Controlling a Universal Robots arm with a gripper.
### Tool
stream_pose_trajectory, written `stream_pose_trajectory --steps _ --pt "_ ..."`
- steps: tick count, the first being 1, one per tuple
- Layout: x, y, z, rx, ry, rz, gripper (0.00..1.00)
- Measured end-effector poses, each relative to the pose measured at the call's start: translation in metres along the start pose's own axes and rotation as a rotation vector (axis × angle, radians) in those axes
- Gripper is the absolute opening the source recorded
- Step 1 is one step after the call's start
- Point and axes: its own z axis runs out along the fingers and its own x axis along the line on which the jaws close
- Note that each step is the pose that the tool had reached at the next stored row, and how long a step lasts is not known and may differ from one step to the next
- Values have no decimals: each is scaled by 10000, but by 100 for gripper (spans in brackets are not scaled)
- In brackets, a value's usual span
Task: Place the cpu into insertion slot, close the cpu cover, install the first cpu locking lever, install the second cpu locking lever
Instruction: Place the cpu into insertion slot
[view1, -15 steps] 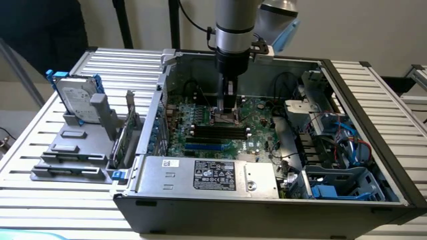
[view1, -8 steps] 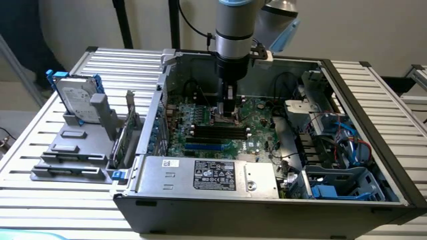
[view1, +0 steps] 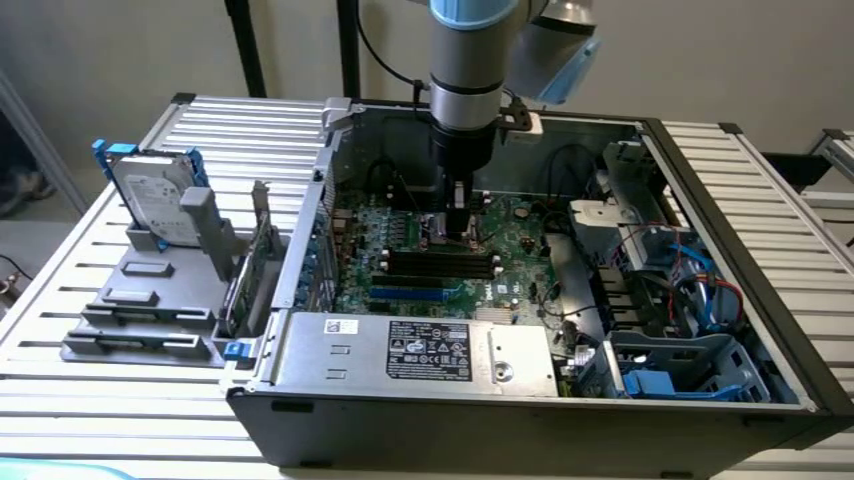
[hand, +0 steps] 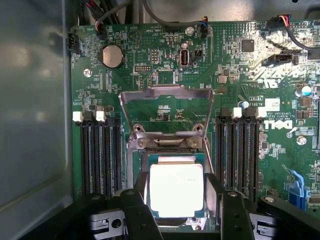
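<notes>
My pincer (hand: 177, 186) is spread wide, and I am pinching the cpu. One finger (hand: 141, 194) stands on each side of the cpu (hand: 176, 189), with the chip directly between them. They press against each flank, so I judge that I am holding it.

The cpu is held flat above the insertion slot (hand: 133, 167) with its silvery top facing up at my wrist. It looks level but offset from the slot, so I take it as not yet seated.

The cpu cover (hand: 167, 92) is not yet down. It stands tilted up and open from its hinge on the slot edge that faces the coin cell (hand: 112, 56). Through its window I see bare motherboard (hand: 165, 60). The hinge line runs parallel to the line from one of my fingers to the other. The cover therefore lies straight ahead of the gap between them, beyond the chip, not off to either side. The memory slots (hand: 100, 150) flank the socket, with their long axes crossing that hinge line.

In the exterior view, my pincer (view1: 454, 225) hangs low inside the computer case (view1: 534, 420), which sits on the bench (view1: 240, 120).
</notes>
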Motion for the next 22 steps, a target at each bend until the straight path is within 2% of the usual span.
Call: stream_pose_trajectory --steps 4,14,22 --pt "9 -3 56 5 0 -2 55" --pt "39 -7 99 45 -2 0 55" --pt "53 -13 137 64 -39 -2 55"
